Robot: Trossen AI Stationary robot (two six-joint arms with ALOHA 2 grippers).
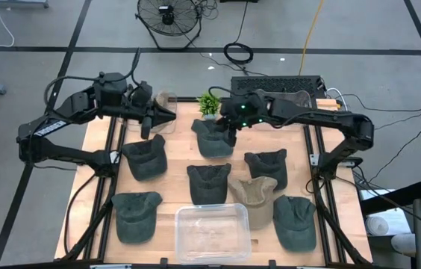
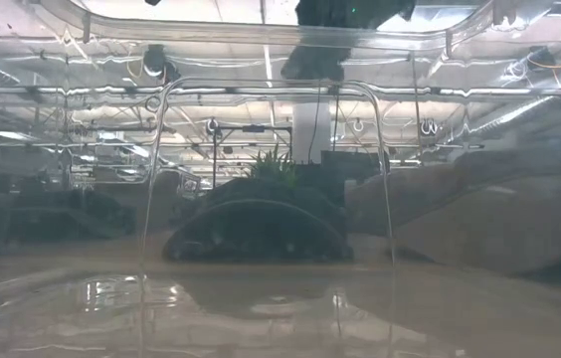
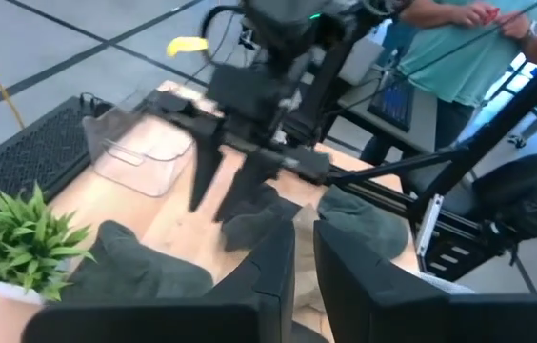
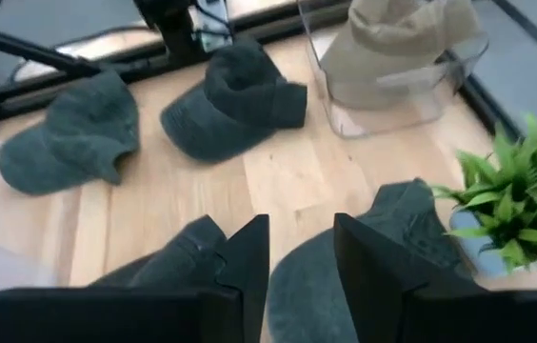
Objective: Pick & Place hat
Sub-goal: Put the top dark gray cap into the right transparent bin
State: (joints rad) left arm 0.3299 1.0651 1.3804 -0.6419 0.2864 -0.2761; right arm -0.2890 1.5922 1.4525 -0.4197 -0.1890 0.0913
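- Right gripper point(image 1: 231, 138) is moving well above the dark green hat point(image 1: 212, 139) at mid-back of the bench point(image 1: 177, 170), just beside the small plant point(image 1: 209, 104); jaws parted, hat mostly under and right of the right finger in the wrist view, not clamped on it.
- Left gripper point(image 1: 146, 125) at back-left of bench, next to the clear bin point(image 1: 165, 112) w/ a tan hat point(image 4: 394, 38) inside; jaws nearly shut, narrow gap only, nothing seen between them.
- Other hats on bench: dark one point(image 1: 145, 157) left-mid, one point(image 1: 136, 215) front-left, one point(image 1: 208, 182) centre, one point(image 1: 266, 167) right-mid, one point(image 1: 295, 221) front-right, plus a tan hat point(image 1: 253, 196) touching the centre one.
- Empty-looking clear container point(image 1: 213, 232) at front edge, centre.
- Person in teal shirt point(image 3: 459, 48) stands beyond the bench in left wrist view.
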